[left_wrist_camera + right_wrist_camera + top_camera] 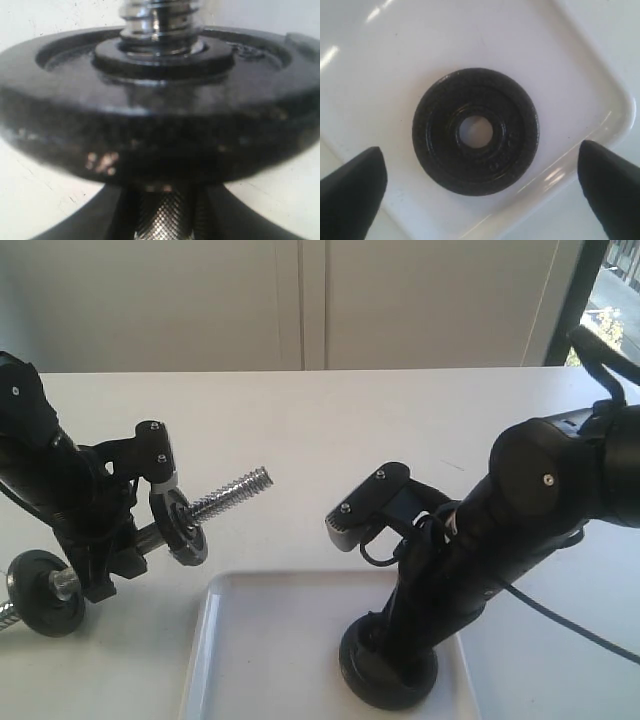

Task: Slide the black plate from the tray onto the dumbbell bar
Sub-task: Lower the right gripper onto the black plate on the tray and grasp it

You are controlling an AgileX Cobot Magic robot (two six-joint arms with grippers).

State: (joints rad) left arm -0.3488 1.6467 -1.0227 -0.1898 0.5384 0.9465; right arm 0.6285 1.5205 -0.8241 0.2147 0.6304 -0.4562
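Note:
The black plate (475, 131) lies flat in a corner of the white tray (570, 60), centre hole up. My right gripper (479, 165) hovers over it, open, one fingertip (355, 187) on each side and neither touching. In the exterior view the right arm (470, 550) hides most of the plate (372, 677). My left gripper (112, 558) is shut on the knurled middle of the dumbbell bar (167, 220), holding it tilted above the table. One black disc (182, 526) sits below the bare threaded end (236, 490); another disc (45, 592) is at the low end.
The tray (260, 640) sits at the table's front, between the arms. The white table (330, 430) runs back to a pale wall. A black cable (570, 620) trails from the right arm over the table.

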